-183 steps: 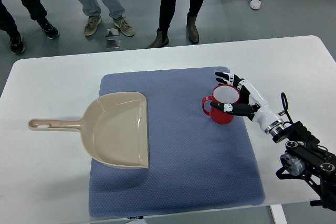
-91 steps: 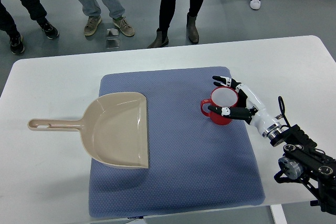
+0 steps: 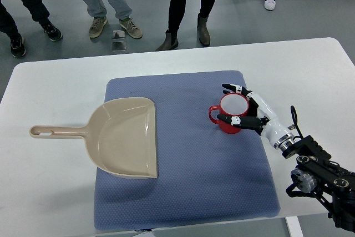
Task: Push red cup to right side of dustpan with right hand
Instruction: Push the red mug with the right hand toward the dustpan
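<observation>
Red cup (image 3: 232, 114) sits just left of our right hand (image 3: 247, 106), fingers cupped round its right side; dustpan (image 3: 125, 135) lies well apart leftward, so we push left.

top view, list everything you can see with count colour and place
red cup: one, red with white inside, right part of the mat, handle pointing left
dustpan: one, beige, left part of the mat, handle lying out on the table to the left
mat: one, blue, middle of the table
table: one, white, fills the lower frame
people's legs: several pairs, standing on the grey floor beyond the table
right hand: one, black and white, fingers cupped around the red cup from the right
</observation>
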You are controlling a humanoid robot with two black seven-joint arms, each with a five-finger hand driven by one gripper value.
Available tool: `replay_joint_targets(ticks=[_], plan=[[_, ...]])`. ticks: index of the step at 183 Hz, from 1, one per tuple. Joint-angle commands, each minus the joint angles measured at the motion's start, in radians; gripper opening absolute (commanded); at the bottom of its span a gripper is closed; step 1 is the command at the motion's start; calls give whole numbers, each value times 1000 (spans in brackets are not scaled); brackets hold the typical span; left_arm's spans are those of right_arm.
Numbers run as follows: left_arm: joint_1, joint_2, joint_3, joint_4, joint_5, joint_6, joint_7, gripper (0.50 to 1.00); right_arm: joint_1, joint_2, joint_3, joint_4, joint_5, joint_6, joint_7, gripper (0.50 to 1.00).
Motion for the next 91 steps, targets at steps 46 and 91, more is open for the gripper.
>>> replay_joint_targets(ticks=[46, 91], plan=[[0, 0, 0, 0, 0, 0, 0, 1000, -2, 16, -2, 0, 28, 10, -18, 928], [0, 0, 0, 0, 0, 0, 0, 1000, 4, 19, -2, 0, 29, 18, -18, 928]])
